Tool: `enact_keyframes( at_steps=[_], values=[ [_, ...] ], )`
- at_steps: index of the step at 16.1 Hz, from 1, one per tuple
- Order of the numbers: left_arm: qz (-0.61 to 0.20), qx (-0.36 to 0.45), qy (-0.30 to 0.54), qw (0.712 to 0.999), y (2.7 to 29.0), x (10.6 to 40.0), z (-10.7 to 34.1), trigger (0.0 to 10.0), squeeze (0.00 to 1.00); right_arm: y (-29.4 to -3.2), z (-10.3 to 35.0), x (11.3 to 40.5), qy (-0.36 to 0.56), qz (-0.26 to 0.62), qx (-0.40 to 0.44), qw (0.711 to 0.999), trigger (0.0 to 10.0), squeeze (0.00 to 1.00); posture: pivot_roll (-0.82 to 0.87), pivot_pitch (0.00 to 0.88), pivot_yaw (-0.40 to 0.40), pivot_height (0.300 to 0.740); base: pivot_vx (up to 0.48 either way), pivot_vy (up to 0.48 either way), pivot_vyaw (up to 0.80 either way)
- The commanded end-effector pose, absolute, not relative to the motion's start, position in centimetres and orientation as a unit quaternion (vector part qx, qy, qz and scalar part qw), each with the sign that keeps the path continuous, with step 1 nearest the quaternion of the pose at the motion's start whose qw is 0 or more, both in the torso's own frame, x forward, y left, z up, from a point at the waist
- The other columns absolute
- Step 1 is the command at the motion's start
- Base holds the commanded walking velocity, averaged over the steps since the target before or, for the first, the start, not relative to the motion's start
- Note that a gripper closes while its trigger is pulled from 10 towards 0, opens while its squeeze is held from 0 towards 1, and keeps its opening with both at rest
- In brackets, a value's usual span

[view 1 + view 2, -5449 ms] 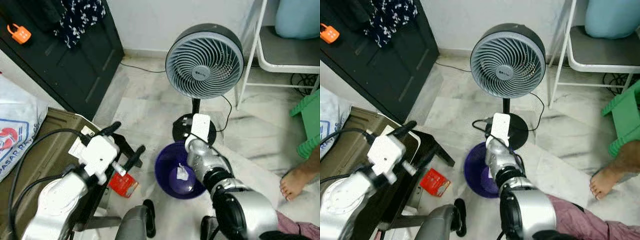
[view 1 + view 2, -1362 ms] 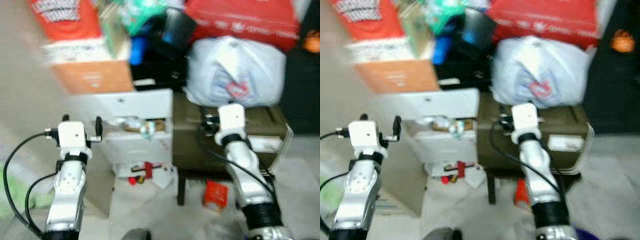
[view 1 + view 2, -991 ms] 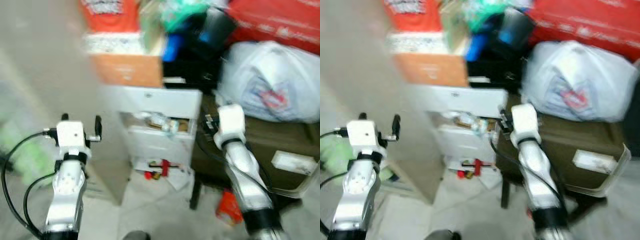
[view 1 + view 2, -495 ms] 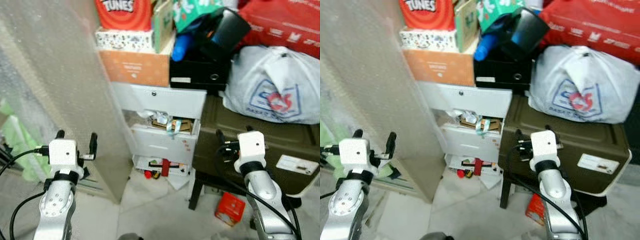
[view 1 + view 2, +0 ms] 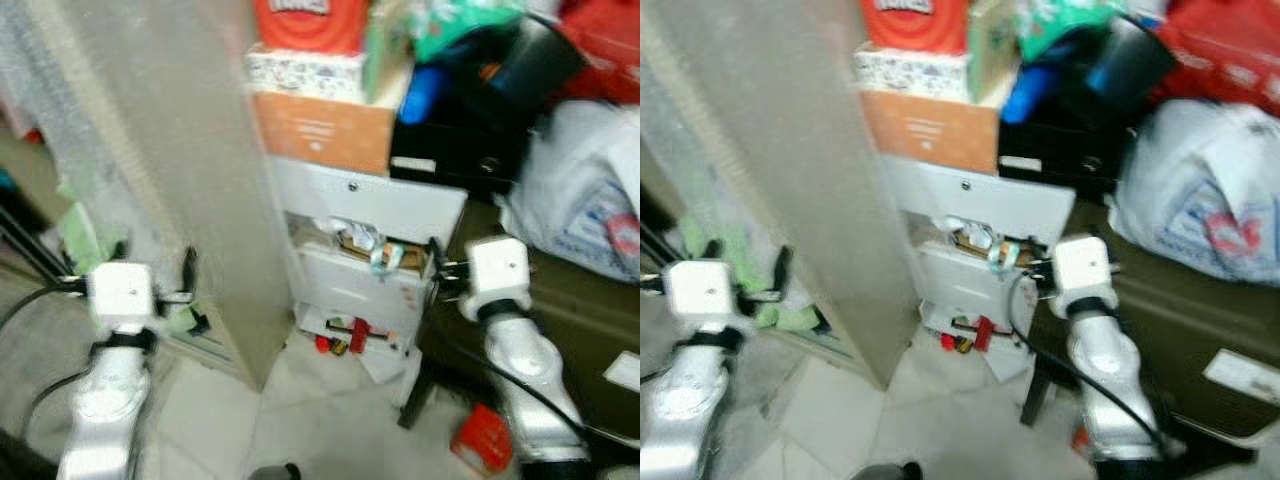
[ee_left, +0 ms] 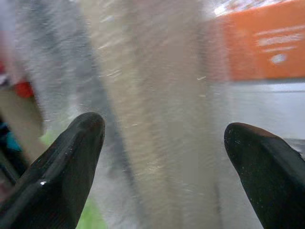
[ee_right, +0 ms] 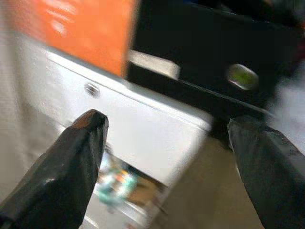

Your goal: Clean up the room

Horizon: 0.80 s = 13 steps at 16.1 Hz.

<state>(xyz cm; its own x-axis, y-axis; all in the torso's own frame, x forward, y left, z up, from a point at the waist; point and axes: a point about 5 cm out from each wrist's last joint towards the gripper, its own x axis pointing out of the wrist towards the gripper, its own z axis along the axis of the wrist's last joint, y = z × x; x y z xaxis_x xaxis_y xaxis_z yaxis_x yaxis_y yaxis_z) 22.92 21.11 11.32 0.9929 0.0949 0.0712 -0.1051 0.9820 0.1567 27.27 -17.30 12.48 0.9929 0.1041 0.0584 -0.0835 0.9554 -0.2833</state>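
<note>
Claws [image 6: 162,171] [image 7: 164,167] wide apart, w/ rounded glossy-black fingertips [image 6: 66,162].

head pair: downward, shared white drawers [image 5: 365,250] (blurred) | wrists: close, forward

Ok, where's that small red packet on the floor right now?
In the left eye view the red packet lies on the floor at lower right, under the olive trunk, beside the right arm and right of the white drawer unit.
</note>
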Motion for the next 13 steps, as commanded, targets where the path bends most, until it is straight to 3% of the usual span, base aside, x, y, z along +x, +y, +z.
enact_keyframes(
  at_steps=[1,6,11,13],
  values=[
    [0.056,0.076,-0.026,0.995,20.9,22.8,11.1,10.0,0.0,-17.1,12.4,27.4,-0.032,0.058,-0.147,0.987,10.0,0.0,0.01,0.0,0.055,0.74,0.0,0.0,0.8],
    [0.056,0.072,-0.032,0.995,20.1,23.4,11.3,10.0,0.0,-16.6,12.8,28.4,-0.036,0.07,-0.139,0.987,10.0,0.0,0.02,0.0,0.021,0.74,0.0,0.0,0.73],
    [0.046,0.077,-0.04,0.995,19.9,24.2,11.2,10.0,0.0,-17.3,12.8,29.1,-0.037,0.018,-0.125,0.991,10.0,0.0,0.01,0.0,0.028,0.74,0.0,0.0,0.0],
    [0.036,0.076,-0.038,0.996,19.5,24.7,11.2,10.0,0.0,-17.8,12.7,29.2,-0.032,-0.005,-0.098,0.995,10.0,0.0,-0.01,0.0,0.073,0.74,0.0,0.0,0.0]
  ],
)
